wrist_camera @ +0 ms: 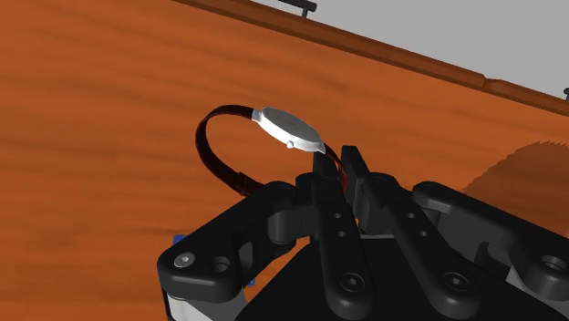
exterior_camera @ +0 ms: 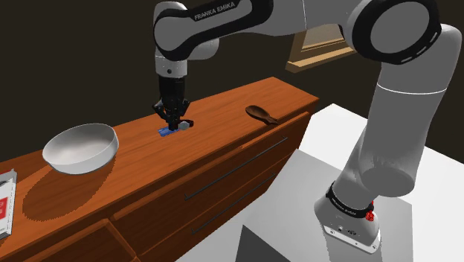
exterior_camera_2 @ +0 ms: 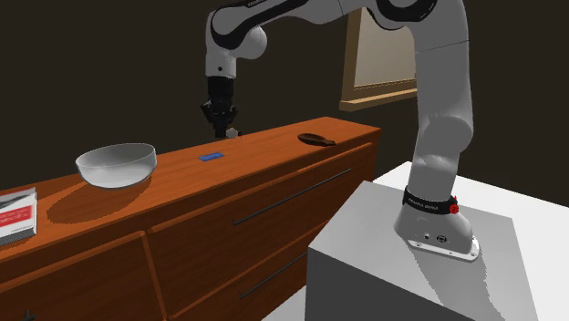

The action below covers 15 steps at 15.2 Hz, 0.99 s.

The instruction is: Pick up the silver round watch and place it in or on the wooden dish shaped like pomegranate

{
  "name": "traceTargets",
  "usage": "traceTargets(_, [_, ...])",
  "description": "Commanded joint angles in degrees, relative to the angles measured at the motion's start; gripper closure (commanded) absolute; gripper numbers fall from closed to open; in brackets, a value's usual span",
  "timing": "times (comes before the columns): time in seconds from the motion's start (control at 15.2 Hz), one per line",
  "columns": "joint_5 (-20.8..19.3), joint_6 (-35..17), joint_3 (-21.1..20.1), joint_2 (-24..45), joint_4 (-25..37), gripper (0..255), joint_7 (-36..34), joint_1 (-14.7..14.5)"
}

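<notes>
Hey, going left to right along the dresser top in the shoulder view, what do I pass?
White and red box → grey bowl → gripper, shut on the watch → dark wooden dish.

A reddish wooden dresser [exterior_camera: 223, 152] carries, from the shoulder view's left to right: a white-and-red box [exterior_camera: 6, 201], a pale bowl [exterior_camera: 80, 147], a small flat blue item [exterior_camera_2: 211, 157] and a dark wooden dish [exterior_camera: 262, 113].
</notes>
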State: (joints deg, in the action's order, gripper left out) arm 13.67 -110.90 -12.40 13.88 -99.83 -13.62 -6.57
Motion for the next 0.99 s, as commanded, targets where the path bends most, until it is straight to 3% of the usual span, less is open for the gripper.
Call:
traceTargets(0.0, [0.5, 0.34, 0.57, -2.15, -2.27, 255, 1.85, 1.21])
traceTargets(0.92, [1.41, 3.2, 8.62, -16.76, -18.47, 255, 19.6, 10.86])
